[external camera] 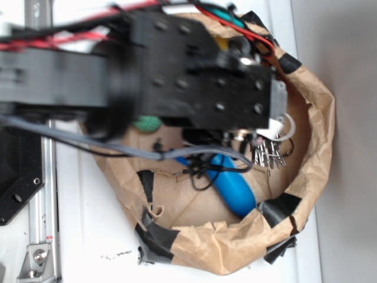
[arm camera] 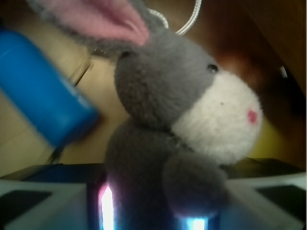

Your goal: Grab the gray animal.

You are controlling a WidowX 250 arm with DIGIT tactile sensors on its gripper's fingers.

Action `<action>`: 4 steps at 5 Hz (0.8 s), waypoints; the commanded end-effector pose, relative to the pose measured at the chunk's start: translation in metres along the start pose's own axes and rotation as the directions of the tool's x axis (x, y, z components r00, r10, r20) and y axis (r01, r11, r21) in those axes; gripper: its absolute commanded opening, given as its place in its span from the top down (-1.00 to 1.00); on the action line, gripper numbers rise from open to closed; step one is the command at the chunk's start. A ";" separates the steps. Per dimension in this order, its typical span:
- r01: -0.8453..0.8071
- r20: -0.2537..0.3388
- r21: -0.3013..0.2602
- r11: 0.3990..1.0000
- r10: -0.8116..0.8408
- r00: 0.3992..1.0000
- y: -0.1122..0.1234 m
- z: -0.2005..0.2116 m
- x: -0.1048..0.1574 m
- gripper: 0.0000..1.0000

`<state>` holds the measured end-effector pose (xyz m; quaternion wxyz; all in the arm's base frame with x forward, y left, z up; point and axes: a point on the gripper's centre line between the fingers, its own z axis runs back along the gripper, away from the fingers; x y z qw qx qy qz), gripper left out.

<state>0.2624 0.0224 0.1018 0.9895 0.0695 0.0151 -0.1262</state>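
The gray animal (arm camera: 163,96) fills the wrist view. It is a soft plush with a whitish muzzle, a small red mark on its face and a pink-lined ear at the top. Its body sits between the two pale fingers (arm camera: 43,201) of my gripper (arm camera: 158,196), which press on it from both sides. Thin strips of light show along its flanks. In the exterior view the black arm (external camera: 194,71) reaches over the brown paper nest and hides the toy and the jaws.
A blue bottle (external camera: 232,186) lies in the paper nest beside the arm, and appears blurred in the wrist view (arm camera: 38,96). A green ball (external camera: 147,124) peeks out under the arm. The crumpled paper rim (external camera: 321,124) with black tape encloses everything. Small metal pieces (external camera: 270,156) lie near the right wall.
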 end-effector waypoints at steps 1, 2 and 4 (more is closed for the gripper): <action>-0.278 -0.049 -0.133 0.951 0.274 0.961 -0.003 0.085 -0.026 1.00; -0.384 -0.035 -0.154 0.911 0.383 0.923 -0.002 0.089 -0.026 1.00; -0.506 0.021 -0.182 0.843 0.518 0.855 -0.003 0.081 -0.026 1.00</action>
